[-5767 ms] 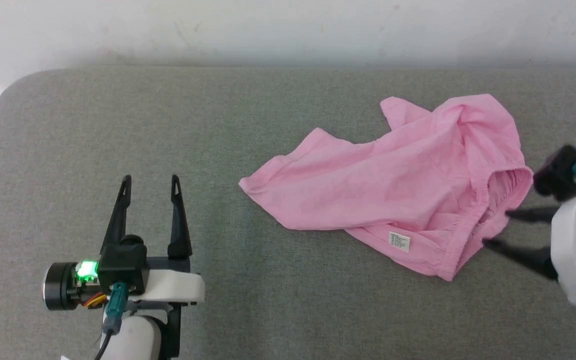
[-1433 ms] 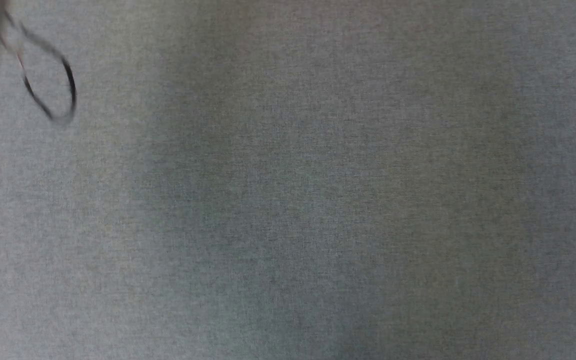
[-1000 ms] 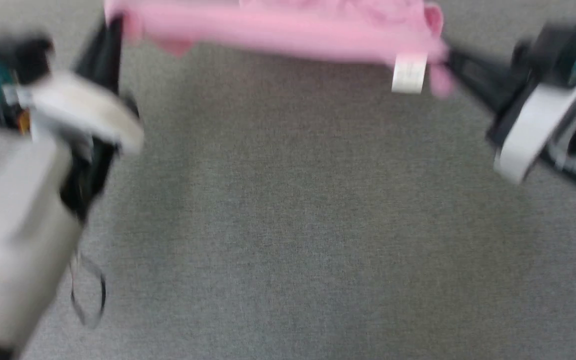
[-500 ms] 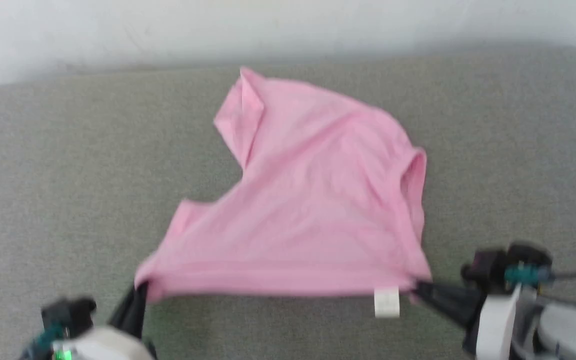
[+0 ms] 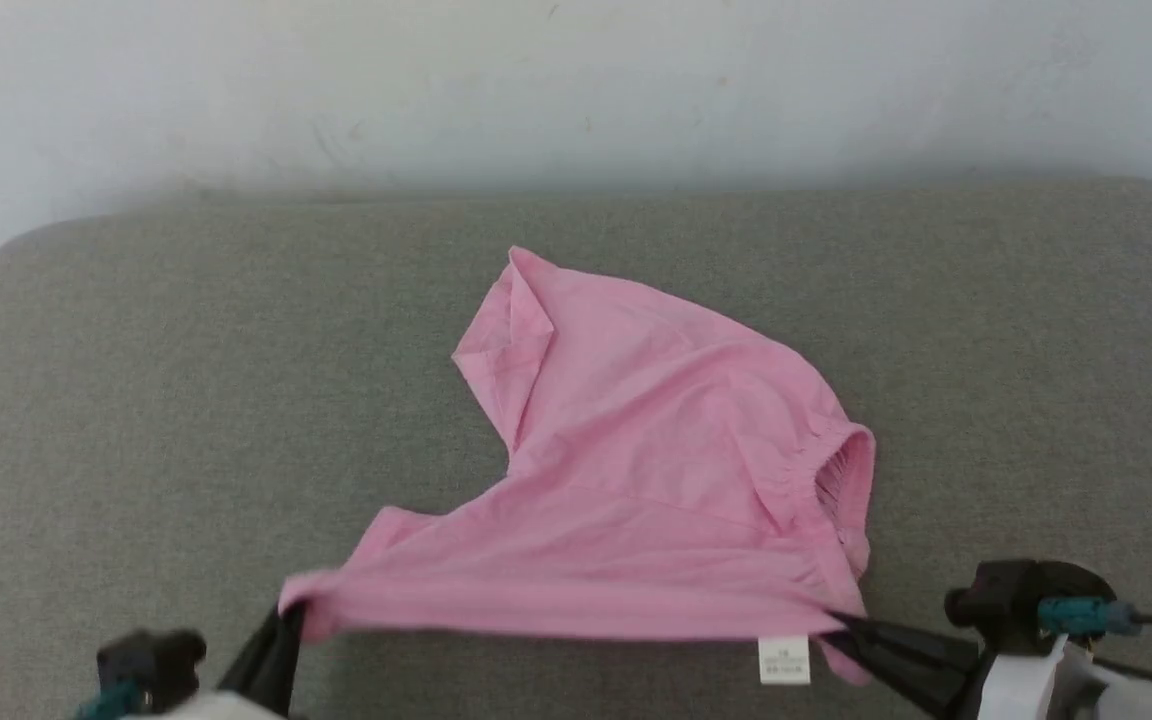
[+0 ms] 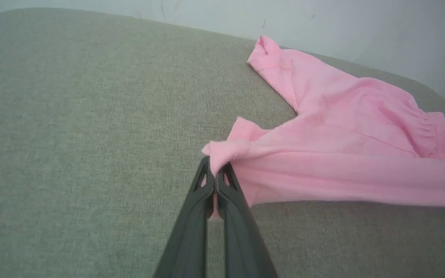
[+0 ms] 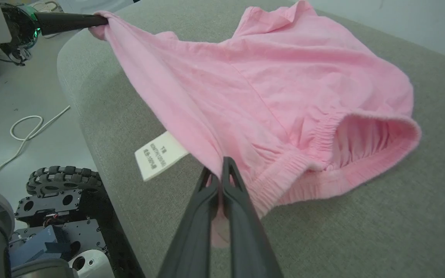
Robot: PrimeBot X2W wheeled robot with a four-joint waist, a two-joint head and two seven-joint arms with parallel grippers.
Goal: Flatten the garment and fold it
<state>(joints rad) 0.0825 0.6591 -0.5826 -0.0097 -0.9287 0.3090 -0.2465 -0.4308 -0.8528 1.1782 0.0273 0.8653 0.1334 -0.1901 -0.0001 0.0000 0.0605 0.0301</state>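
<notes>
A broad grey woven-fabric cushion (image 5: 186, 400) carries the light-pink thin knit garment (image 5: 656, 470), whose near edge is stretched taut between two dark-fingered grippers. The left gripper (image 6: 215, 170) is clamped on one corner and the right gripper (image 7: 219, 170) on the other, beside a small white label (image 5: 784, 660).

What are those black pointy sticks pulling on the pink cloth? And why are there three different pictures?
Those sticks are a robot's fingers. One picture comes from a camera on its head, looking down at a grey padded surface. The other two come from cameras on its wrists, looking along the fingers. The left gripper pinches one corner of the pink garment, and the right gripper pinches the other end near the white label. The edge between them is pulled straight; the far part lies on the padding.
</notes>
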